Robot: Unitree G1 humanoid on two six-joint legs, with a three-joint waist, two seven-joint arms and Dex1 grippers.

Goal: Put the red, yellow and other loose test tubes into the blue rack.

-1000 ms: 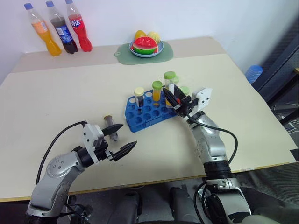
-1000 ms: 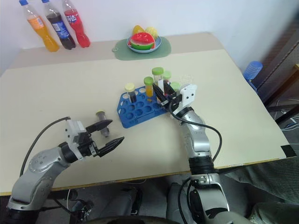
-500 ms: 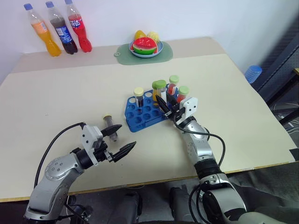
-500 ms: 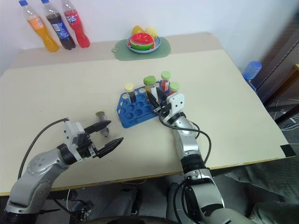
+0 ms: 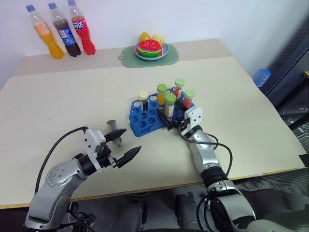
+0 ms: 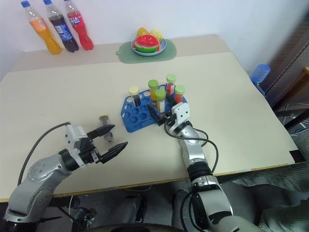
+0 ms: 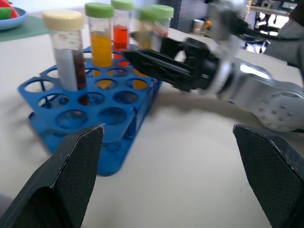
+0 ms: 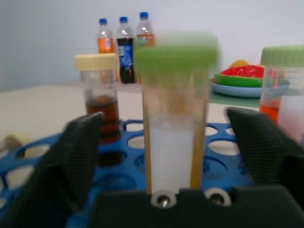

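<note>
Counting what stands in the blue rack (image 5: 150,116) at the centre of the frame, I find 5 capped tubes upright in its holes: the cream-capped dark tube (image 5: 143,99) toward the left, a green-capped yellow tube (image 5: 161,94) next to it, 2 green-capped red-orange tubes (image 5: 179,87) toward the right, and the green-capped yellow tube (image 5: 170,104) nearest me.

My right gripper (image 5: 173,122) sits at the rack's near right corner with its fingers spread to either side of that nearest tube — in the right wrist view the tube stands between the 2 black fingers with a gap on each side, so I judge it released and seated.

My left gripper (image 5: 122,143) hovers low in the lower left of the frame, fingers wide apart and empty. Just above it in the picture, a short way left of the rack, 1 loose tube (image 5: 112,127) with a pale cap lies on its side on the table (image 5: 58,96).

So most of the job looks done — what is left, as far as I can see, is that 1 lying tube.
</note>
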